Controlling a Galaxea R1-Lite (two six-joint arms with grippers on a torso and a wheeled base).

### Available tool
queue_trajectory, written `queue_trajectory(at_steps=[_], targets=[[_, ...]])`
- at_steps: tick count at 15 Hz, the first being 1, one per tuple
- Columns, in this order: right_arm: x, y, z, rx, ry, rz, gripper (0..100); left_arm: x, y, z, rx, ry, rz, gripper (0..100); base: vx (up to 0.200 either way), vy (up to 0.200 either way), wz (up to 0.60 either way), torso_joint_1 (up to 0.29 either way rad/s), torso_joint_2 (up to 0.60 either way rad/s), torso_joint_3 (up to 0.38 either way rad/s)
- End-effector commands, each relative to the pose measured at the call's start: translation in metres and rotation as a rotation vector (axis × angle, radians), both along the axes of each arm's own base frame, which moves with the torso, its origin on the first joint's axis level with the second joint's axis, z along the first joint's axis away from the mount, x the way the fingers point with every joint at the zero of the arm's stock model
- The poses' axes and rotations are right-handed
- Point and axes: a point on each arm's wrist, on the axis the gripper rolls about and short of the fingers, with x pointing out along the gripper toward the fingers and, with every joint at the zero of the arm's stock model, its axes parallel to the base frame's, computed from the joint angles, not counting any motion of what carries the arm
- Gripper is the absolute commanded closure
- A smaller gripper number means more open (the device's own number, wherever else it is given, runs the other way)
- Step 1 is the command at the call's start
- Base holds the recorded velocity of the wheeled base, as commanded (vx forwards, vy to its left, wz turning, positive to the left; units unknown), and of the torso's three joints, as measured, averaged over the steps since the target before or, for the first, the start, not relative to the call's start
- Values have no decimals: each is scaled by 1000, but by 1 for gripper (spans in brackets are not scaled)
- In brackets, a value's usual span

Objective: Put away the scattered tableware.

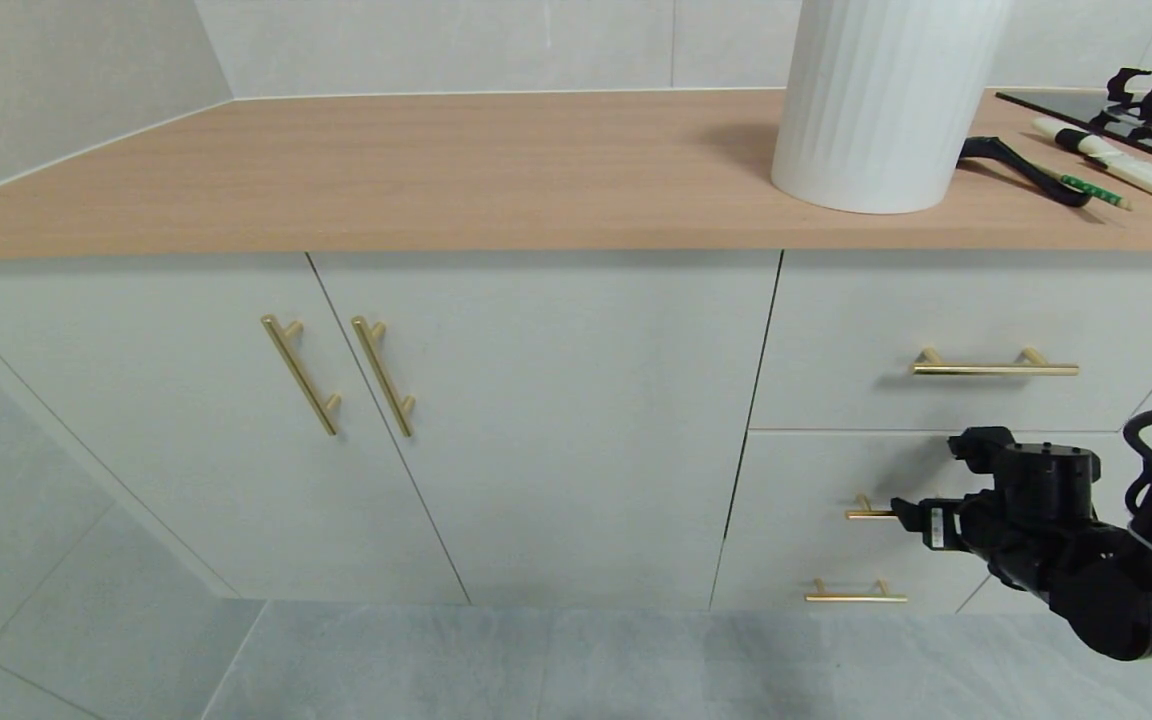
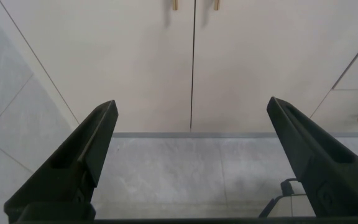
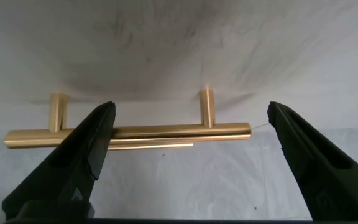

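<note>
Black right gripper [image 3: 190, 115], jaws spread, faces the middle drawer's brass bar handle [image 3: 129, 132]; centre the bar, clamp, pull straight.

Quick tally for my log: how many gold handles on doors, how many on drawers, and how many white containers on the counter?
door handles: 2
drawer handles: 3
white ribbed container: 1
Total: 6
</note>
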Motion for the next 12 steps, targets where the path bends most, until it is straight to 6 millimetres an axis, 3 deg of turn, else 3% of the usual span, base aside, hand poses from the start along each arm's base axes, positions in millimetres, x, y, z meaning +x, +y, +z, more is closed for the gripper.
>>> queue_trajectory(at_steps=[1,9,12], targets=[[1,0,-4,-2,9,1,0,0,0,0,-1,0,0,0,0,0,0,0,0,0],[-1,-1,-5,-5,13,1,0,0,0,0,-1,0,0,0,0,0,0,0,0,0],[-19,-1,0,-58,50,64,0,0,0,0,-1,2,0,0,0,0,0,0,0,0]])
